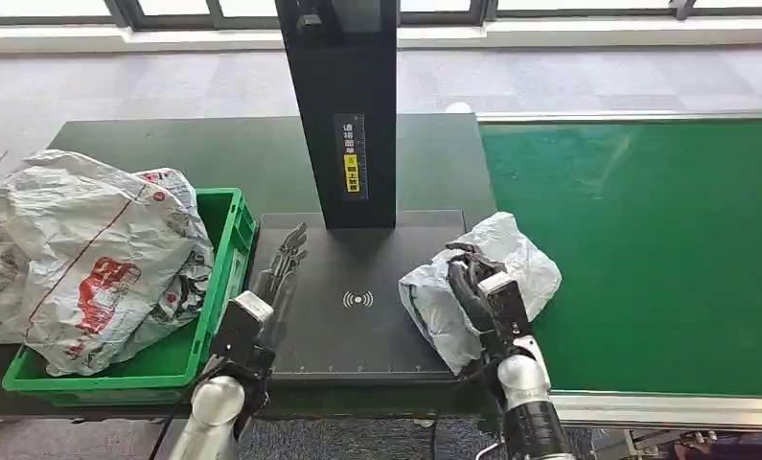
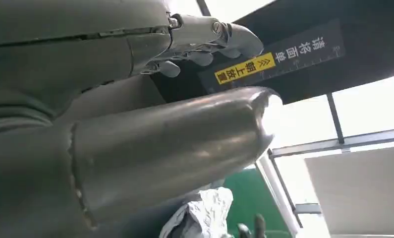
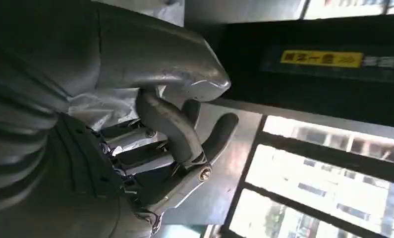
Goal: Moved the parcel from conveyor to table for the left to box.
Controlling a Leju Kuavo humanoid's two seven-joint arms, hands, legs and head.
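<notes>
So the right hand (image 1: 474, 292) has its fingers (image 1: 461, 278) wrapped over one grey poly-bag parcel (image 1: 511, 259), gripping its near side. The parcel sits right at the seam: partly on the black scanner plate (image 1: 357, 326) of the tabletop (image 1: 262, 153), partly over the edge of the green conveyor (image 1: 645, 240). Its long axis runs diagonally, from near-left to far-right.

The left hand (image 1: 279, 273) holds nothing, fingers stretched out straight and loosely apart, resting over the left edge of the plate. The parcel lies to its right across the plate, well apart, so the right hand is clearly the nearer one. I'd guess the parcel needs to come further left onto the plate before the left hand can take it.

Count: one parcel in play, one green crate (image 1: 219, 278) on the left, with what looks like two big printed bags (image 1: 99, 259) heaped in it, though I can't tell exactly.
</notes>
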